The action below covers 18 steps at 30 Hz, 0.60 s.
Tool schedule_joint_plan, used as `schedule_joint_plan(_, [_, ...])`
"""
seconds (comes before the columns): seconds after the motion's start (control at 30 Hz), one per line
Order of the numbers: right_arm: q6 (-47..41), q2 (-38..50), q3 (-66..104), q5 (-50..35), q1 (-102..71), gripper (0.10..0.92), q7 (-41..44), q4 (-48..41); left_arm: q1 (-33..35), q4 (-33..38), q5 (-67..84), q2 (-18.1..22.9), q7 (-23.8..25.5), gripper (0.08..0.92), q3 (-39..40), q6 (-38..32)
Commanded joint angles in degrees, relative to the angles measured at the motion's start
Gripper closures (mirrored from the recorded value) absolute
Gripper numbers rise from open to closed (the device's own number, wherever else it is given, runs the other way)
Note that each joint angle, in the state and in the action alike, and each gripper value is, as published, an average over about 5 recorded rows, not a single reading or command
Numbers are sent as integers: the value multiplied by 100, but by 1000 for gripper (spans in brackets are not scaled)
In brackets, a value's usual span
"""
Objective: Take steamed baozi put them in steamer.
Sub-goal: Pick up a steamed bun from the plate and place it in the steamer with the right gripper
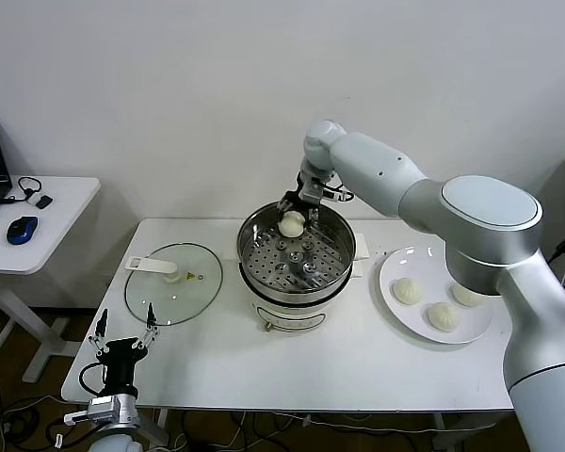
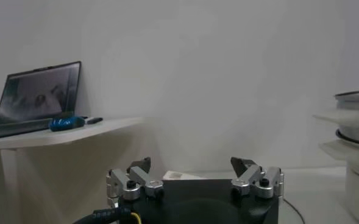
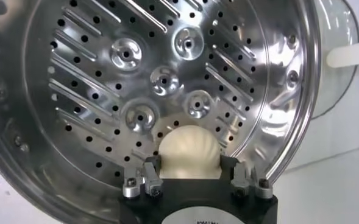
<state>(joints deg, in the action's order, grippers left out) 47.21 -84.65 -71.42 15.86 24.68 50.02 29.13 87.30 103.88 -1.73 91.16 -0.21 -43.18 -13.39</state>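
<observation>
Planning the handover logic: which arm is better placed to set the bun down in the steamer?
Right. Its tool is already releasing a baozi onto the steamer tray. The left tool hangs open above the table's front corner, far from the steamer.

Lab or office test room, not real kitchen. Plain white wall (image 1: 169,94), bare, no cabinets or counters. White folding-style table (image 1: 292,367) serves as workbench, loose cables (image 1: 19,414) trailing on floor beneath. Second white side desk (image 1: 38,226) at robot's left carries laptop (image 2: 36,100), blue mouse (image 1: 22,229), earphones or small cable (image 1: 30,188). Cooking gear is only tabletop electric steamer (image 1: 297,259), glass lid (image 1: 174,282), white plate (image 1: 395,282).
</observation>
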Motion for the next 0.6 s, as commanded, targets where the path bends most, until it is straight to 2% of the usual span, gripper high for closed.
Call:
schedule_joint_plan(0.03, [279, -149, 241, 198, -163, 356, -24, -307, 3, 24, -8, 1, 1, 177, 11, -3])
schedule_joint_plan(0.23, [279, -81, 73, -202, 4, 224, 272, -216, 23, 78, 2, 0, 7, 177, -24, 15])
schedule_joint_plan(0.5, [279, 275, -475, -1343, 619, 203, 847, 330, 58, 203, -3, 20, 15, 177, -14, 57])
schedule_joint_plan(0.6, [258, 493, -888, -2141, 1017, 203, 1107, 673, 80, 251, -12, 28, 15, 177, -7, 75])
